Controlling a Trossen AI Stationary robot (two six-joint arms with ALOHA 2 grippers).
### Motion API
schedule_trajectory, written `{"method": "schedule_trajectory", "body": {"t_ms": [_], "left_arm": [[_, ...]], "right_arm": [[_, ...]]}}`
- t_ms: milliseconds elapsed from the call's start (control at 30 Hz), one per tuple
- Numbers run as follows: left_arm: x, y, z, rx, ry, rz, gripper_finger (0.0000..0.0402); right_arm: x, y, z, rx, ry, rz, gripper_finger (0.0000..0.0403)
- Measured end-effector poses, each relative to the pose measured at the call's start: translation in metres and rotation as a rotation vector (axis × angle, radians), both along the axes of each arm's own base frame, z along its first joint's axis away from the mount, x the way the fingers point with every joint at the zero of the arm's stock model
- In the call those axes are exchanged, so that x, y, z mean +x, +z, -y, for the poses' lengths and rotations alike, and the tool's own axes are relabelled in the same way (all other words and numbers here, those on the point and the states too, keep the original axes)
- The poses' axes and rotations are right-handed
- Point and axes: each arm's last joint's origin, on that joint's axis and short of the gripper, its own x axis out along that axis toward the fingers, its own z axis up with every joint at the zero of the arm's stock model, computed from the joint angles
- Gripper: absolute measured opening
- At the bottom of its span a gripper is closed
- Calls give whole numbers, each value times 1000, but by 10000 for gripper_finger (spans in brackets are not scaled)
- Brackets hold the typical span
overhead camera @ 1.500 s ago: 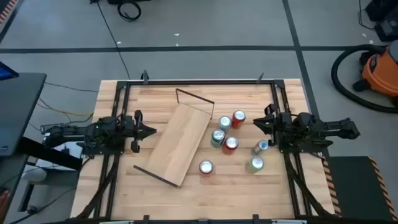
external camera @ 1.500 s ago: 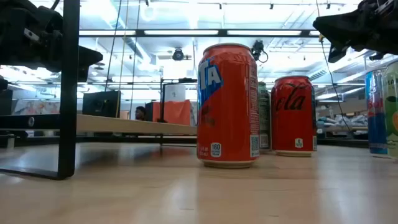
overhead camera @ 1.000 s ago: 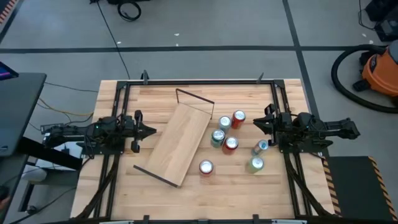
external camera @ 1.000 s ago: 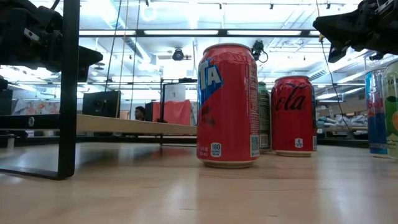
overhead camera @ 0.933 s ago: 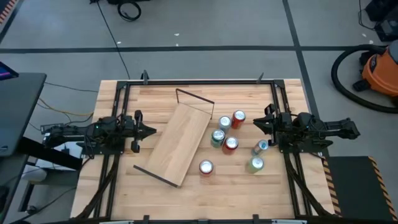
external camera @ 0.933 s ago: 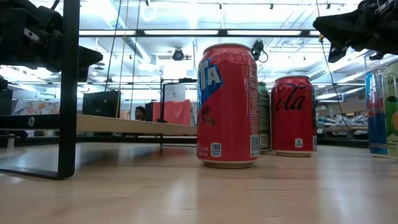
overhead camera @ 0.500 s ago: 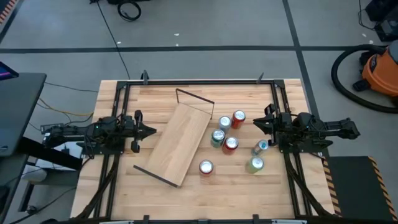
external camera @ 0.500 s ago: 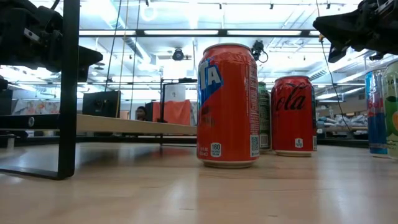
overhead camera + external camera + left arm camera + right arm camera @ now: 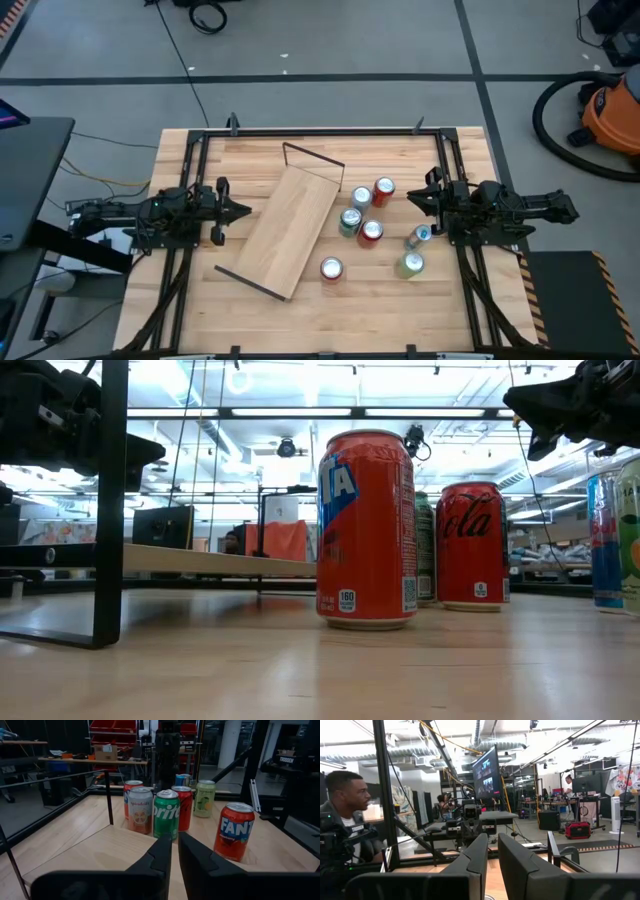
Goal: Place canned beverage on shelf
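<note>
The shelf (image 9: 292, 228), a long light-wood plank with dark wire brackets at both short ends, lies slantwise on the table's middle; it also shows in the left wrist view (image 9: 95, 852). Several cans stand upright on the table to its right: a red Fanta can (image 9: 331, 269) nearest the front, a green Sprite can (image 9: 350, 221), a red Coca-Cola can (image 9: 371, 232) and others. My left gripper (image 9: 245, 211) is shut and empty just left of the shelf, above the table. My right gripper (image 9: 412, 197) is shut and empty right of the cans.
A black metal frame (image 9: 320, 131) runs along the table's far edge and both sides. A blue can (image 9: 421, 236) and a pale green can (image 9: 411, 264) stand under the right arm. A person (image 9: 345, 805) sits beyond the table's left side.
</note>
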Motion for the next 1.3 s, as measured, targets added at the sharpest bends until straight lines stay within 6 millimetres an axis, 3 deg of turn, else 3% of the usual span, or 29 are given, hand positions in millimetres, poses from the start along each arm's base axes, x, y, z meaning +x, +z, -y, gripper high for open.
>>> {"method": "schedule_trajectory", "body": {"t_ms": [1133,1300], "left_arm": [[0,0,0,0,0,3,43],[-1,14,0,-96,-2,149,43]], "right_arm": [[0,0,0,0,0,0,55],[0,0,0,0,0,0,55]]}}
